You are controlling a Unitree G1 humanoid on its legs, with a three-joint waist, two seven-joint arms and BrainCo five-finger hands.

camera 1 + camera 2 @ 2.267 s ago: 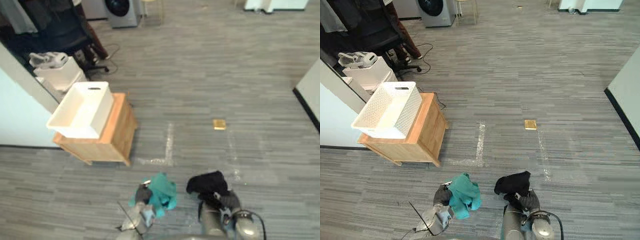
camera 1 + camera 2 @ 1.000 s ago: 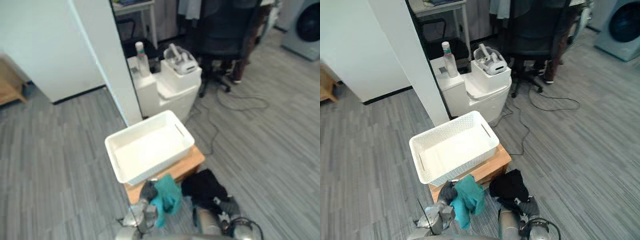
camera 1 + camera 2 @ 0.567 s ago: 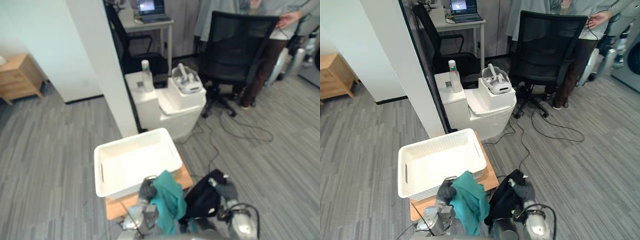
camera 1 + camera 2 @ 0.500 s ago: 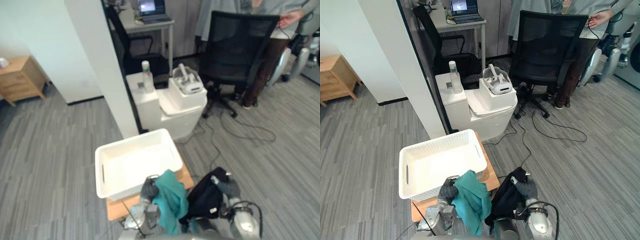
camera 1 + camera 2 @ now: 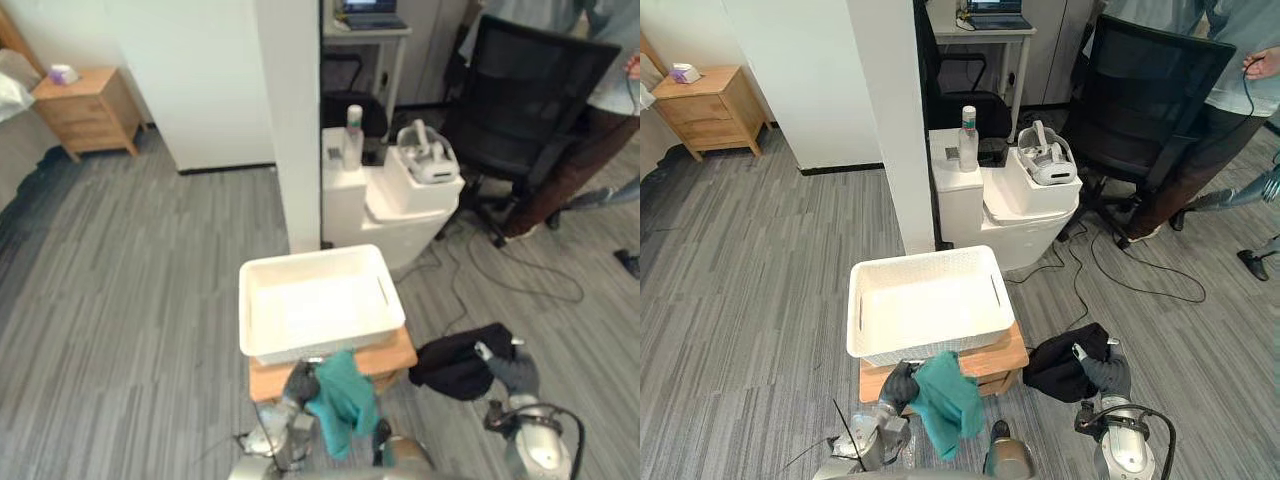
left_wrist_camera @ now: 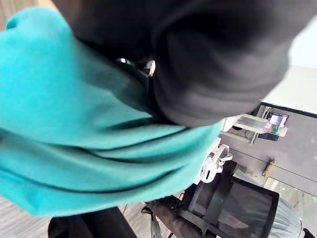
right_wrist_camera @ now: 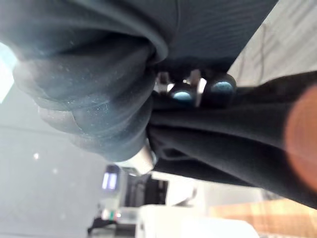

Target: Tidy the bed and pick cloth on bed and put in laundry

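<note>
Left eye view — teal cloth (image 5: 342,400)

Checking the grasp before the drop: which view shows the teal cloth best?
Right eye view: the teal cloth hangs whole from the left hand, by the white basket. Left eye view shows the same; left wrist view shows its folds close up.

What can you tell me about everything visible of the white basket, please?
The white basket is a rectangular, open-topped tub, plastic by its look, with perforated walls and a slot handle at each short end. It is empty and sits level on a small wooden stand. A teal cloth hangs close before its near wall.
</note>
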